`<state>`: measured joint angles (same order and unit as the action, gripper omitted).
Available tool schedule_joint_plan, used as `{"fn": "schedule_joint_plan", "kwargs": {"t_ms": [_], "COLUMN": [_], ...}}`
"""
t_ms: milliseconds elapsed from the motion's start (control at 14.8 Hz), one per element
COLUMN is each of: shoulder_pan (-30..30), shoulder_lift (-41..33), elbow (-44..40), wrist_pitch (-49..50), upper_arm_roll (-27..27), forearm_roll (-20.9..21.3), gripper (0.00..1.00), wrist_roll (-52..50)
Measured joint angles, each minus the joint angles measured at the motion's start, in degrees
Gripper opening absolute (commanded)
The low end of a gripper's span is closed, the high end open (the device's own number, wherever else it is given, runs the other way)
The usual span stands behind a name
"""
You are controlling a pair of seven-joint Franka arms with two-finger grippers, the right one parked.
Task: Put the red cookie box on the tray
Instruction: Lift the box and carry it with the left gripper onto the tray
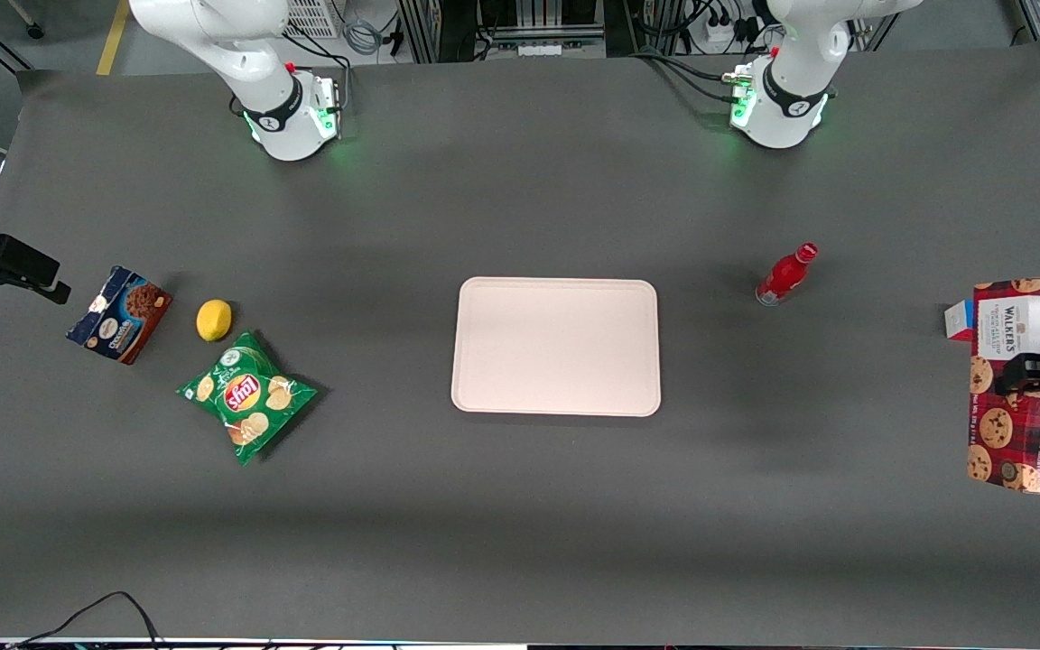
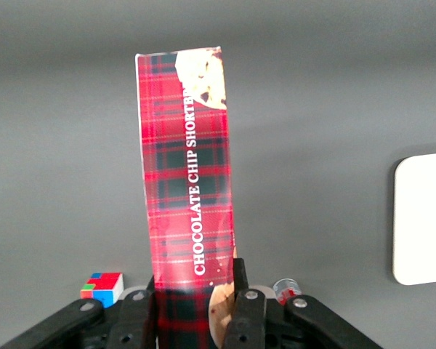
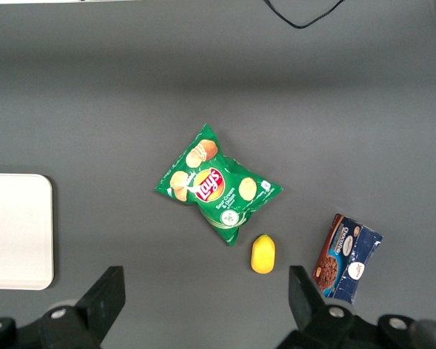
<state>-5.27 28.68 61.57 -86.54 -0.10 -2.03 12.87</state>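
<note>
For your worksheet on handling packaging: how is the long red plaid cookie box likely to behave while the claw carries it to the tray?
The red cookie box looks like stiff cardboard, so it probably won't flop. The claw is shut near the middle, so the free ends may tilt a little. Its flat sides should settle on the tray without rolling.
</note>
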Motion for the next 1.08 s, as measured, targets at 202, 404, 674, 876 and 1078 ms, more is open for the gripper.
{"fn": "schedule_joint_plan", "kwargs": {"t_ms": [202,404,674,876,1078], "shoulder_pan": [0.53,1.53,2.99,3.94,4.49], "shoulder_lift": [-0.07,-0.74,-1.41,-1.46,-2.03], "elbow": [-0.58,-1.08,0.26,3.64,10.17], "wrist_pitch": [0.45,2.35,2.52,0.21,-5.56], "upper_arm_roll": [-3.54,-10.7,-25.2,-36.19,-43.6], "forearm_roll": [0.19,1.06,9.25,14.86,20.69], "gripper": [0.0,0.0,0.0,0.0,0.0], "wrist_roll": [-8.07,-20.06,-38.74,-49.47,-53.04]}}
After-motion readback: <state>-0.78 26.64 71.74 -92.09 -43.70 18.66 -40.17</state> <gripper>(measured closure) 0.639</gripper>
